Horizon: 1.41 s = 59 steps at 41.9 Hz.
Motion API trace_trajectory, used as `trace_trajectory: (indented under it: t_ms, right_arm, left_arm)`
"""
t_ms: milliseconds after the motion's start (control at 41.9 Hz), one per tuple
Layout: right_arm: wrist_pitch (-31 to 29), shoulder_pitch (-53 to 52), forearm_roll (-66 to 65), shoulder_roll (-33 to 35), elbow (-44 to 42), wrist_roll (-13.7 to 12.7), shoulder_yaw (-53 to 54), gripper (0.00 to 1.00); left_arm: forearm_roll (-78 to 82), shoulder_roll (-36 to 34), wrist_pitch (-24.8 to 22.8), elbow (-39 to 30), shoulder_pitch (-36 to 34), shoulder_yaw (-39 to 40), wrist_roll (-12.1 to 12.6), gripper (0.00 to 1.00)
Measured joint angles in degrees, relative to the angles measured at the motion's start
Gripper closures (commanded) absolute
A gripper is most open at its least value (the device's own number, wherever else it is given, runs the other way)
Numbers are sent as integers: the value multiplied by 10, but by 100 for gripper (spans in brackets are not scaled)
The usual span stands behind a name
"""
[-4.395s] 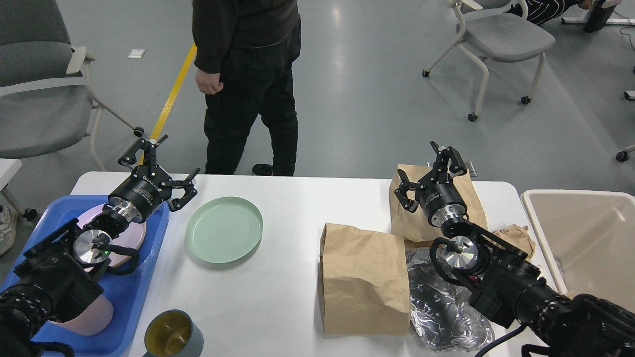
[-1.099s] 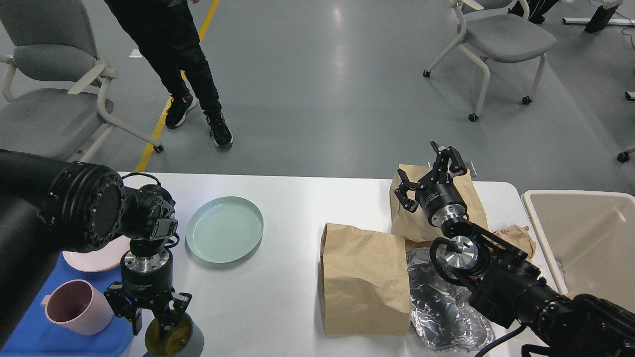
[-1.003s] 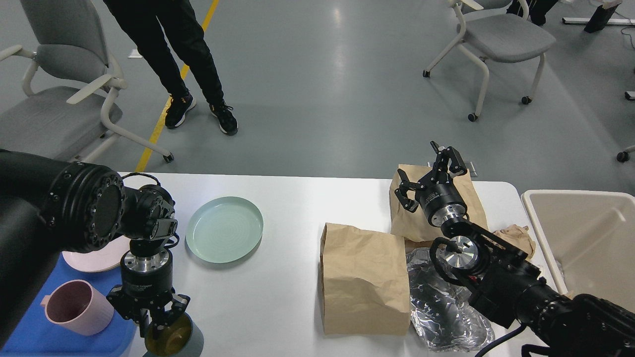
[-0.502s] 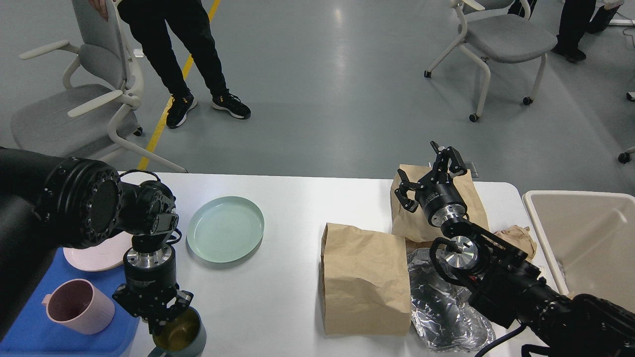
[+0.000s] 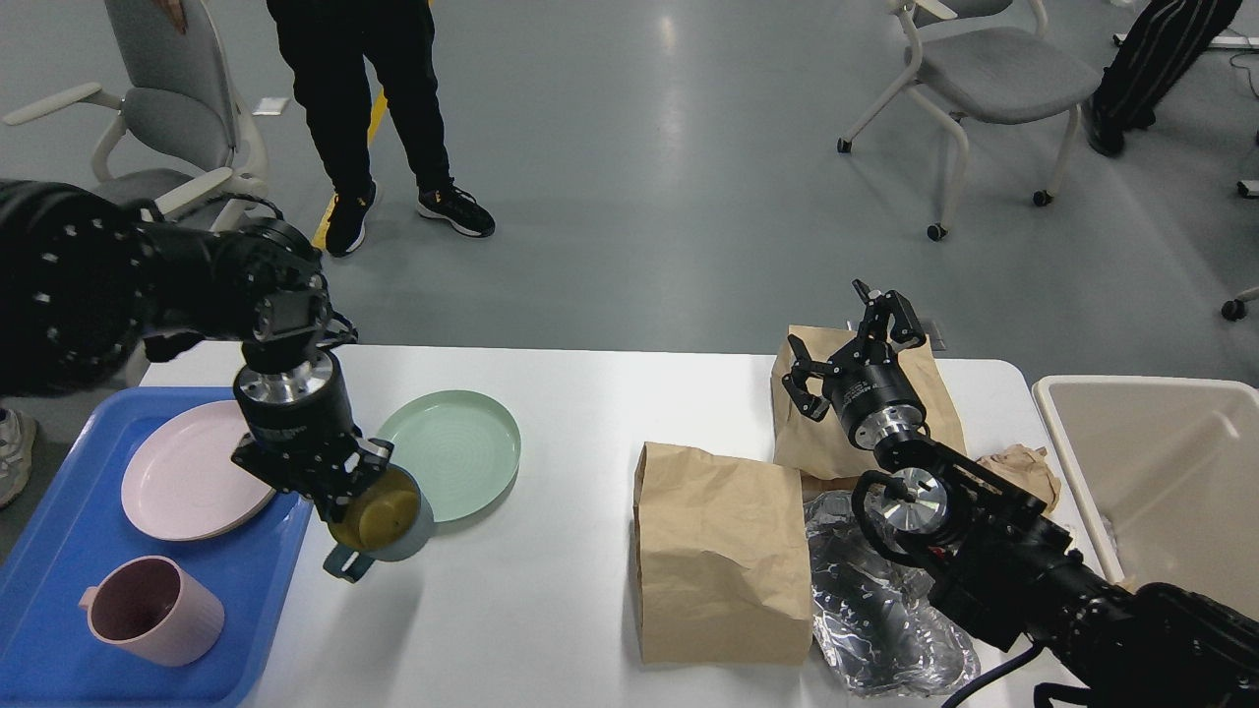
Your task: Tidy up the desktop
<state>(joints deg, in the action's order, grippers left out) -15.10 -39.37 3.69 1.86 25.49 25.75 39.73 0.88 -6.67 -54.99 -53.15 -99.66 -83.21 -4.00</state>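
The left end effector (image 5: 339, 485) gripped a grey-blue mug (image 5: 381, 521) above the white worktop (image 5: 551, 580), beside a green plate (image 5: 454, 455); the right end effector (image 5: 854, 339) hung open over brown paper bags (image 5: 723, 551).

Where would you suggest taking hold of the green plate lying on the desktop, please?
Grip the green plate by its raised rim on the far or right side, coming down from above with one finger inside the lip. It lies flat on the desktop, so only the rim offers purchase, and the left gripper with its mug overlaps the near-left edge.
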Motion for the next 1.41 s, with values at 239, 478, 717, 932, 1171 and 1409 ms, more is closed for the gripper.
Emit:
trace_trajectory:
  t_ms: [239,478,717,932,1171,1409]
  right_arm:
    - [0,0,0,0,0,0,0,0]
    - [0,0,0,0,0,0,0,0]
    - [0,0,0,0,0,0,0,0]
    - [0,0,0,0,0,0,0,0]
    - [0,0,0,0,0,0,0,0]
    - [0,0,0,0,0,0,0,0]
  left_arm:
    - [7,-130,0,82,22,-12,0,100]
    - [6,-261,0,206,96,-9,-1,100]
    - [6,-333,0,255,152,-5,-1,100]
    - [7,-351,0,277,220,3,0,100]
    - [7,-346,0,278,253,6,-1,100]
    - [7,-340,0,277,279,25,-1,100]
